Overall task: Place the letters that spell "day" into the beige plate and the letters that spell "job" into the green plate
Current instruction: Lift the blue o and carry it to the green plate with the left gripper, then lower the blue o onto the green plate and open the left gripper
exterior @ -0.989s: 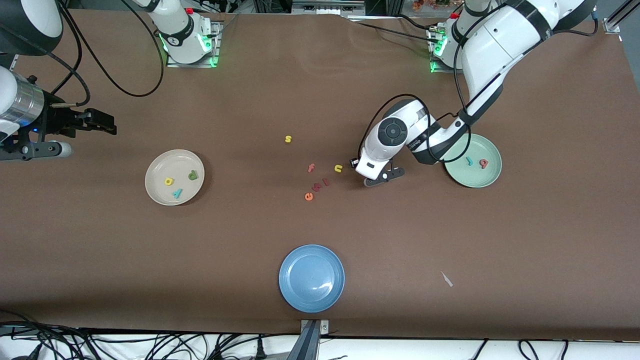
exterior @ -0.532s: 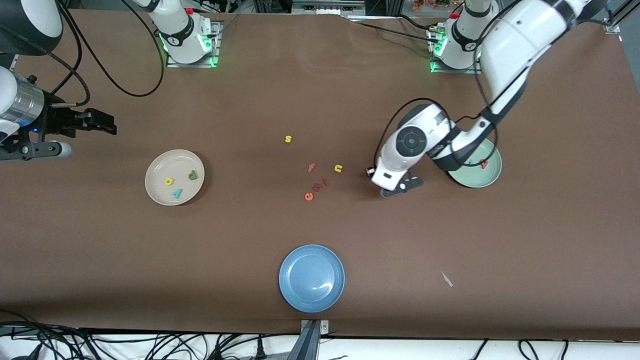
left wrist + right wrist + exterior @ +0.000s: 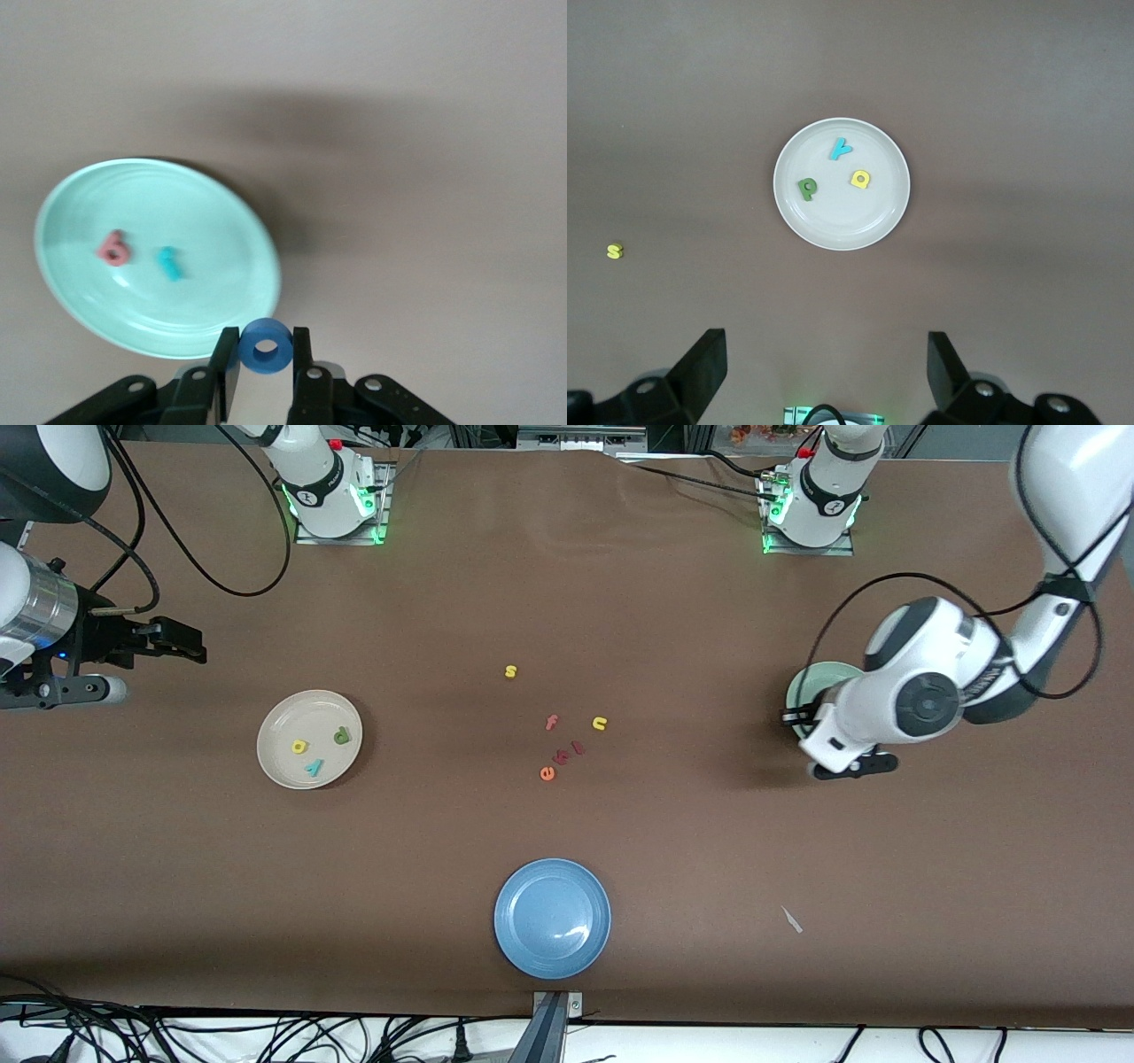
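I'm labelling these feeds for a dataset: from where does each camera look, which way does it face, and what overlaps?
Front view: high across the table, facing both arms' bases; shows the left claw over the green plate, the right claw waiting.
Left wrist view: looks down past its shut fingers gripping the blue o.
Right wrist view: looks down between open fingers at the beige plate.
Shared: front and right wrist views both show the beige plate and the yellow s.

You have the left gripper [image 3: 849, 768] up over the table at the green plate's [image 3: 802, 688] edge, the arm hiding most of it. The beige plate [image 3: 309, 739] holds the green d [image 3: 342, 735], yellow a [image 3: 299, 747] and teal y [image 3: 314, 767]. Your right gripper [image 3: 182, 643] waits at the right arm's end. A blue plate [image 3: 552, 918] sits nearest the camera.
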Robot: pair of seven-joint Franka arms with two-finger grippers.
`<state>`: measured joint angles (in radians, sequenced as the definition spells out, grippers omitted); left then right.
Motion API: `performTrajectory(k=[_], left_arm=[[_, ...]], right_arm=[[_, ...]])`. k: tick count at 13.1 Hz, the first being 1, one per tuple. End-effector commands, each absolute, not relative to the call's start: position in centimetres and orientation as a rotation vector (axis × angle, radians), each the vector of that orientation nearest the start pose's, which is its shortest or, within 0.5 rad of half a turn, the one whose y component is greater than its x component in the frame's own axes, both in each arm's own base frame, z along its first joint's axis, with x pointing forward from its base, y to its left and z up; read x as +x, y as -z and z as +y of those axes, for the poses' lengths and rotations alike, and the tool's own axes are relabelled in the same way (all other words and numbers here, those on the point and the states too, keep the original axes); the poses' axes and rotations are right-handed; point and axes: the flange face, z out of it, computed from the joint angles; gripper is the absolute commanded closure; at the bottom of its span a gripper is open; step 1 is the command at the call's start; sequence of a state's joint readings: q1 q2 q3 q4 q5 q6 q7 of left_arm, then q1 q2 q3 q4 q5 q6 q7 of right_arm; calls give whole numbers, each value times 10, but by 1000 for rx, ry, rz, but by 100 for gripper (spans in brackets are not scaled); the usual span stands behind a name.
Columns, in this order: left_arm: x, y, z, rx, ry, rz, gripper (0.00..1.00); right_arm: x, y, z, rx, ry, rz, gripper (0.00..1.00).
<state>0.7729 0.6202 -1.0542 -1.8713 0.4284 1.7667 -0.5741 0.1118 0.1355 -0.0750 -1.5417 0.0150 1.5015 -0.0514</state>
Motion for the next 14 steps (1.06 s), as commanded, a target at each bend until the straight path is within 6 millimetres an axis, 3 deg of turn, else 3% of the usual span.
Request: performTrajectory(k=[1, 4, 6, 8, 10, 11, 12, 14], left_arm=[[555, -275, -48, -3043, -691, 19, 100], [532, -235, 0, -2986, -748, 103, 99], [521, -202, 16, -2974, -759, 124, 96], [516, -186, 19, -3015, -714, 104, 88], [519, -188, 18, -3020, -697, 93, 66], [519, -189, 19, -3018, -696, 87, 25], [520, -192, 18, -3014, -694, 86, 0], [526, -207, 19, -3001, -689, 65, 0]], right_arm=[[580, -561, 25, -3118, -283, -155, 0], [581, -559, 24, -3117, -285, -172, 0], [581, -559, 25, -3115, -287, -177, 0], [581, -559, 24, -3115, -290, -174, 0], [581, -559, 24, -3115, -290, -177, 0], [581, -559, 24, -3115, -290, -177, 0], [581, -559, 24, -3114, -290, -179, 0], [581, -559, 24, -3112, -287, -203, 0]])
